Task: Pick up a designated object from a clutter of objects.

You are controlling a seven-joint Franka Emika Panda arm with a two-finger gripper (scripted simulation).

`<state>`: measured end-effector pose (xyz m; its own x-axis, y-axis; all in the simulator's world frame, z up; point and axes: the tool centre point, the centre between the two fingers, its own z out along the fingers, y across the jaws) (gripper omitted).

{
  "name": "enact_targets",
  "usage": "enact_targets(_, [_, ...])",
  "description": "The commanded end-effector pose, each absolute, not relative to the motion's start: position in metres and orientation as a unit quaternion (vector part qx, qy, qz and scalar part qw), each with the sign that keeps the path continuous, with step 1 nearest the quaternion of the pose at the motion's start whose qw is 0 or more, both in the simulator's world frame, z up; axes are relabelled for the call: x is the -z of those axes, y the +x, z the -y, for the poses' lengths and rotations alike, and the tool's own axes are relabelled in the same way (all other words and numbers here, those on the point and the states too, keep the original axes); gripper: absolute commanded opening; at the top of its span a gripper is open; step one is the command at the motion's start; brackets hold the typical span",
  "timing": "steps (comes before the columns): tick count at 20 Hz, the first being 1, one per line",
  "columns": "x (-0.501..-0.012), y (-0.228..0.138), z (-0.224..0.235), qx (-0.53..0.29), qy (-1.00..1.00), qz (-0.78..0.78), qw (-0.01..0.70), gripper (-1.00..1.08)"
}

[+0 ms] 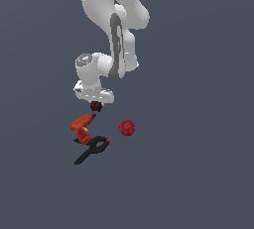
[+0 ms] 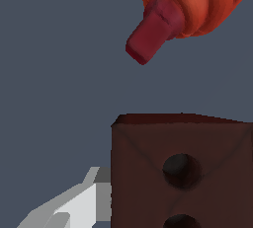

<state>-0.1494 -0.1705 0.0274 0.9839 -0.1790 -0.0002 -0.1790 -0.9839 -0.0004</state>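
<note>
While one finger (image 2: 84, 202) touches it, the end effector (image 1: 95, 100) straddles the block (image 1: 95, 106).

White arm descending from top centre of the exterior view, wrist bent; gripper (image 1: 95, 100) pointing downward at frame centre-left, one pale finger (image 2: 74, 207) visible in wrist view.

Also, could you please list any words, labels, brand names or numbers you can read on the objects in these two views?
None: no readable text in either view.
Dark brown block: plain faces with round holes, no lettering.
Red-orange drill: no brand mark or label visible.
Red ball: unmarked.
Black scissor-like tool: unmarked.
Arm and gripper: plain white, no lettering.
</note>
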Motion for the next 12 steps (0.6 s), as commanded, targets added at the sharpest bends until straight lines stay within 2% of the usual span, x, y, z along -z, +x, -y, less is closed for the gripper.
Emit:
enact_targets(1, [-0.027, -0.149, 0.170, 0.000, -0.996, -0.090, 0.000, -1.00])
enact_targets(12, [-0.051, -0.133, 0.162, 0.000, -0.996, -0.090, 0.000, -1.00])
